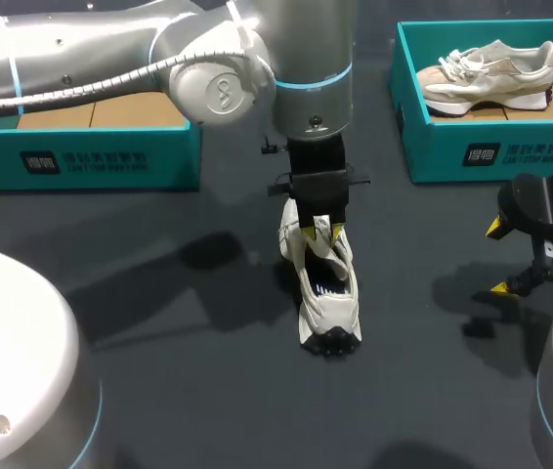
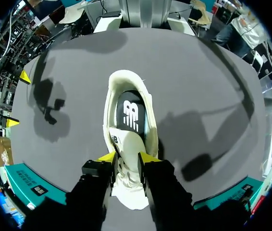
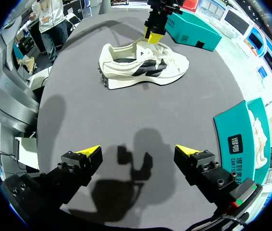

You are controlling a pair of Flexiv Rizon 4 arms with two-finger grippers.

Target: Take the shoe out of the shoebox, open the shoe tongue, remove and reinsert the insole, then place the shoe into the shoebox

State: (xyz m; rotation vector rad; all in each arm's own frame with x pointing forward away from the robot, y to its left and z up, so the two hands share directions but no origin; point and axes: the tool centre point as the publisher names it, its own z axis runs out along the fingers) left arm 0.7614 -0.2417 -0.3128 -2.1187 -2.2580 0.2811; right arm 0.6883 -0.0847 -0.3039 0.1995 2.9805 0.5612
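One shoe [image 1: 327, 293] stands on its sole on the desk [image 1: 159, 391], the left end effector [image 1: 320, 232] over it pinching its tongue [image 2: 122, 147] from two sides, the right end effector [image 1: 499, 256] spread wide, well apart to the shoe's right.

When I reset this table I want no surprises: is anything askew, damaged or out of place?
Nothing stands out. The shoe stands on its sole, the left gripper shut on its tongue; the right gripper hangs open, apart from it. A second shoe lies in its box.
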